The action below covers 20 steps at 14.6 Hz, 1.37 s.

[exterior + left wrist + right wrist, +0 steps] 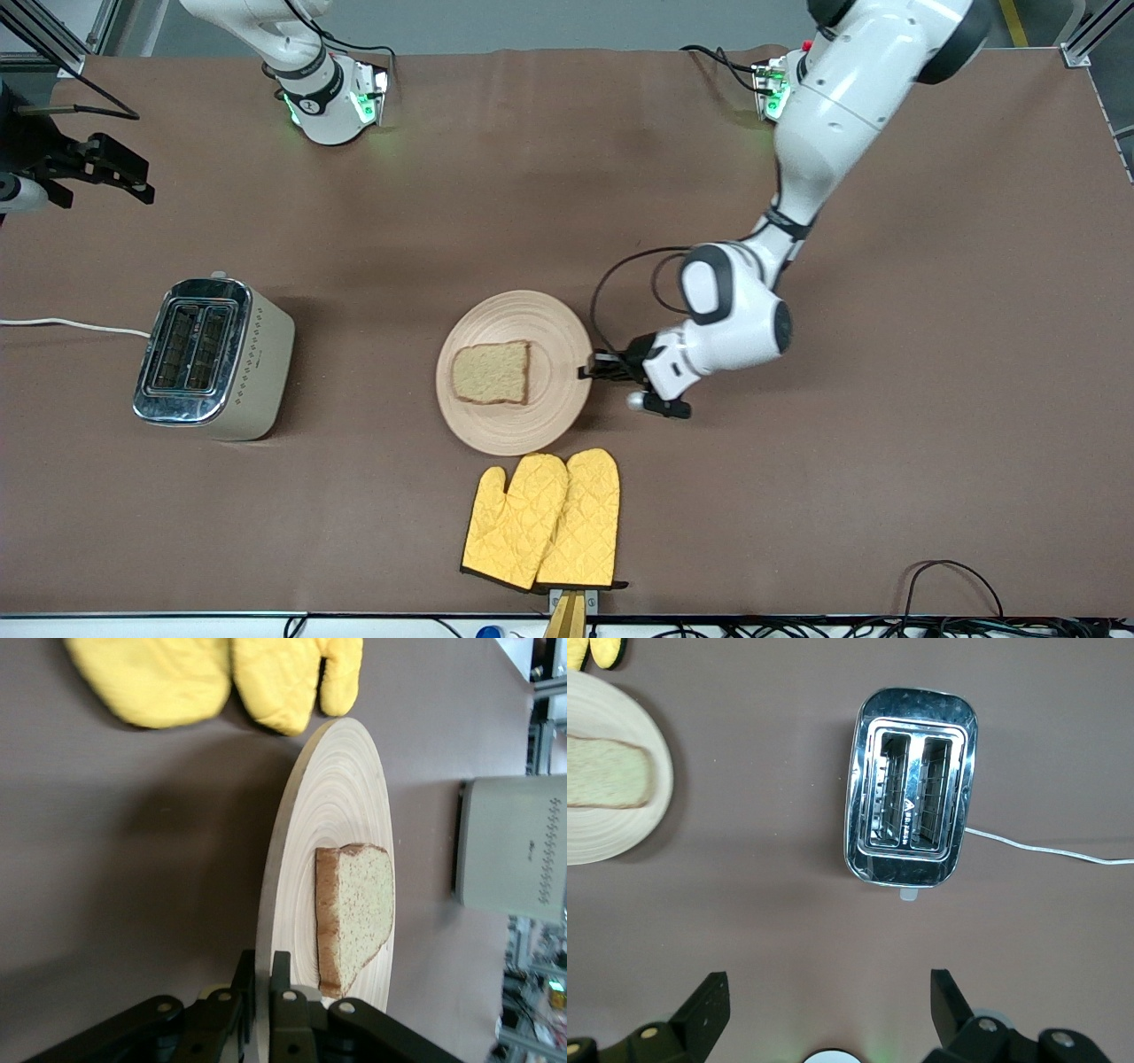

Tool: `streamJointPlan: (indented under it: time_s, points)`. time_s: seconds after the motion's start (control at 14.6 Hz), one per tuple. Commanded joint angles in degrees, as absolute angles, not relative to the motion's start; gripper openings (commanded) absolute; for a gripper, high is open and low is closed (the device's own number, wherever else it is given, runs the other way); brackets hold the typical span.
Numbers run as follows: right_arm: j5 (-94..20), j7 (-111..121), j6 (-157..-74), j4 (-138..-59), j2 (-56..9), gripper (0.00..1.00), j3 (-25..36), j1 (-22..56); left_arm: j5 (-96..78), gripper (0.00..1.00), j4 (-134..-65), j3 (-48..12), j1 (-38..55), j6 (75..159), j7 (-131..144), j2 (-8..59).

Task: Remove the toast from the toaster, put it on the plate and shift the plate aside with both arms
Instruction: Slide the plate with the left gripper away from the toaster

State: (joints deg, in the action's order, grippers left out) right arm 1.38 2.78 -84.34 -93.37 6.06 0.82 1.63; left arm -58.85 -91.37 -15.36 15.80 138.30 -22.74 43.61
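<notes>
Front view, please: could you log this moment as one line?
toast: on plate | left gripper: shut on plate rim | right gripper: open, above toaster

Brown table [886, 496] with toaster [213, 359], plate [549, 416], mitts [542, 521].

plate [620, 806] cut by edge | toast [607, 771] likewise (right wrist view)

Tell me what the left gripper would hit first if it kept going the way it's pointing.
Nothing new: the left gripper is already closed on the plate rim. Pushing on, its fingers would probably reach the toast next.
</notes>
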Motion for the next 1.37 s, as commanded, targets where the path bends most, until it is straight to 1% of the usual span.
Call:
streamJointPlan:
  time_s: [0.0, 0.14, 0.34, 0.48, 0.68, 1.03, 1.3]
  points:
    - [2.46, 1.93, -83.67, -93.08, 6.68, 1.00, 0.79, 2.02, -58.89, 0.01, -96.32, -16.70, 7.59, 127.92, -28.37, 38.59]
    - [2.46, 2.02, -83.76, -93.08, 6.68, 1.00, 0.88, 2.02, -57.93, 0.01, -96.42, -16.52, 1.18, 119.75, -33.98, 38.76]
    - [2.46, 2.02, -83.67, -92.99, 6.68, 1.00, 0.79, 2.11, -49.59, 0.01, -95.28, -16.70, -7.88, 112.70, -36.82, 39.37]
    - [2.46, 1.93, -83.67, -92.90, 6.68, 1.00, 0.88, 2.20, -46.77, 0.01, -92.91, -16.70, -13.33, 109.53, -39.01, 40.42]
    - [2.46, 1.93, -83.67, -92.90, 6.59, 1.00, 0.79, 2.20, -41.67, 0.01, -88.25, -16.70, -20.37, 103.55, -42.26, 43.94]
    - [2.46, 1.85, -83.58, -92.20, 6.59, 1.00, 0.79, 3.33, -41.48, 0.01, -87.80, -16.52, -28.37, 101.52, -50.00, 47.37]
    - [2.46, 1.85, -83.50, -92.20, 6.59, 1.00, 0.79, 3.52, -41.04, 0.01, -87.01, -16.26, -31.46, 101.16, -50.01, 50.36]
